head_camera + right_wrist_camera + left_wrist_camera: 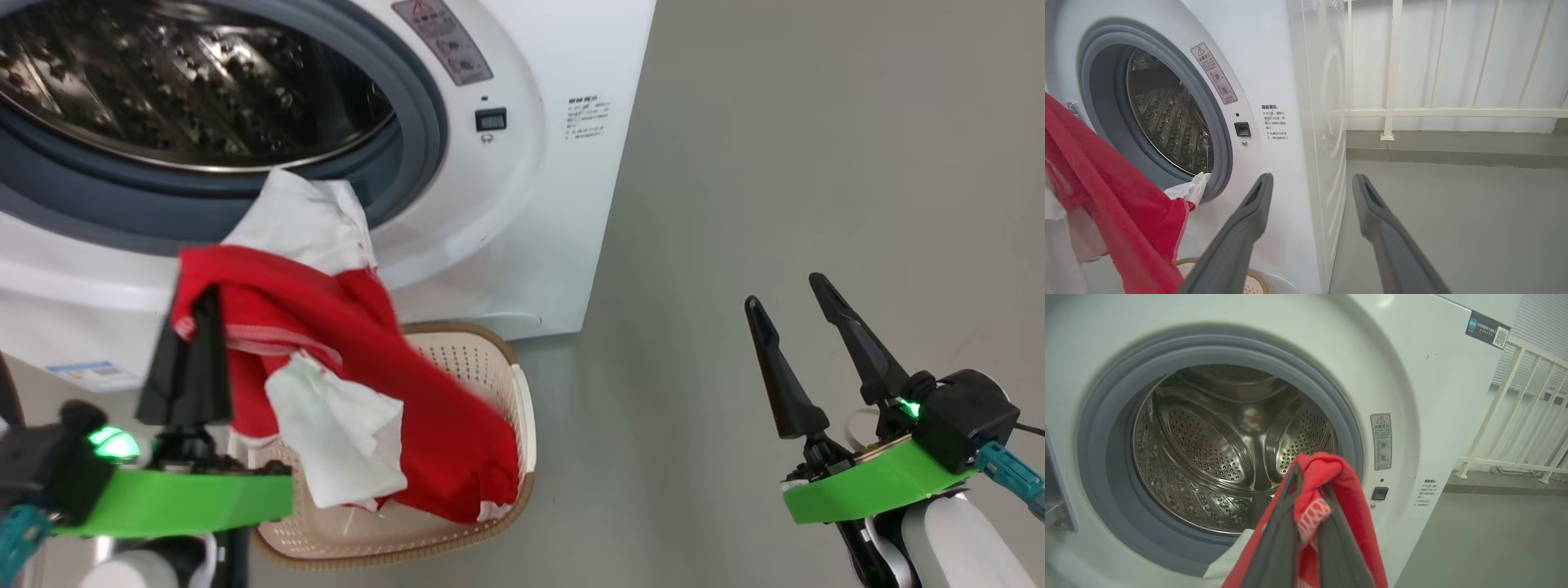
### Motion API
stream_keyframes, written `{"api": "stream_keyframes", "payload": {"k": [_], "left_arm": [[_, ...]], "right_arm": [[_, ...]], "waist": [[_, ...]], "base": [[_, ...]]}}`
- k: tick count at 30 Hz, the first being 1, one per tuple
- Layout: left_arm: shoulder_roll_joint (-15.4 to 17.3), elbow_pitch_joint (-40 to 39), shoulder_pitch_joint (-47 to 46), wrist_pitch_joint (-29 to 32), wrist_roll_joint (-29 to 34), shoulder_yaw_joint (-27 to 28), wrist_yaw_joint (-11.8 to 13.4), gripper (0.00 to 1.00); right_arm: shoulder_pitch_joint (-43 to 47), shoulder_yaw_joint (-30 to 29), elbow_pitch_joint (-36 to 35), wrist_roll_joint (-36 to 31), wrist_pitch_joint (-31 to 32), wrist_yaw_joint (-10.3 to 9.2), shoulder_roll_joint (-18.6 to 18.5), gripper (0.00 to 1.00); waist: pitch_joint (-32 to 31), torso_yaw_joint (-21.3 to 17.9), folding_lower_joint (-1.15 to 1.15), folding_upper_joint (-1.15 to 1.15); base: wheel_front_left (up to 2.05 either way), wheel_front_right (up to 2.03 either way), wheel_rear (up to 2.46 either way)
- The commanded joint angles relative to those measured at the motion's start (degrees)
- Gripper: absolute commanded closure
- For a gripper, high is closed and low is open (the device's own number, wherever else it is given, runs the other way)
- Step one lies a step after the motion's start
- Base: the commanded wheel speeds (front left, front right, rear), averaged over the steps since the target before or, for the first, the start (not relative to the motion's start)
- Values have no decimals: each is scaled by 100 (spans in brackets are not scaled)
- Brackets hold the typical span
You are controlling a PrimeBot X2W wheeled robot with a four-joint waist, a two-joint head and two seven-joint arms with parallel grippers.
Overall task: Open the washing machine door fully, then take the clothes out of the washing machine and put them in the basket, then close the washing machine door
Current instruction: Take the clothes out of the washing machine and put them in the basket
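Observation:
The white washing machine (pixel 522 204) stands with its mouth uncovered, showing the grey gasket (pixel 1102 428) and the bare steel drum (pixel 1208 457). Its door is mostly out of view. My left gripper (pixel 202 306) is shut on the red clothes (pixel 351 359), which hang from its fingers (pixel 1278 543) just outside the drum. A white part of the clothes (pixel 302 220) still lies over the gasket lip. The lower folds drape into the cream basket (pixel 498 384) on the floor in front of the machine. My right gripper (pixel 788 292) stands open and holds nothing, off to the right over the floor.
Grey floor (pixel 816 163) stretches to the right of the machine. A white railing (pixel 1392 110) runs behind it along the wall. A small blue label (pixel 90 371) sits low on the machine's front.

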Motion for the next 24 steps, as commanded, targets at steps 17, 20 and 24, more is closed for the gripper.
{"api": "stream_keyframes", "payload": {"k": [17, 20, 24], "left_arm": [[52, 2324, -1007, -256, -370, -84, -81, 100], [63, 2875, -1219, -305, -406, -112, -129, 100], [94, 3653, -1500, -324, -422, -165, -177, 100]], "right_arm": [[-564, 204, -220, 5, -36, 35, -51, 0], [-630, 207, -225, 3, -36, 35, -43, 0], [-713, 227, -217, -5, -36, 35, -28, 0]], "waist": [[974, -99, 0, 0], [1078, -126, 0, 0], [1202, -154, 0, 0]], "base": [[0, 0, 0], [0, 0, 0], [0, 0, 0]]}}
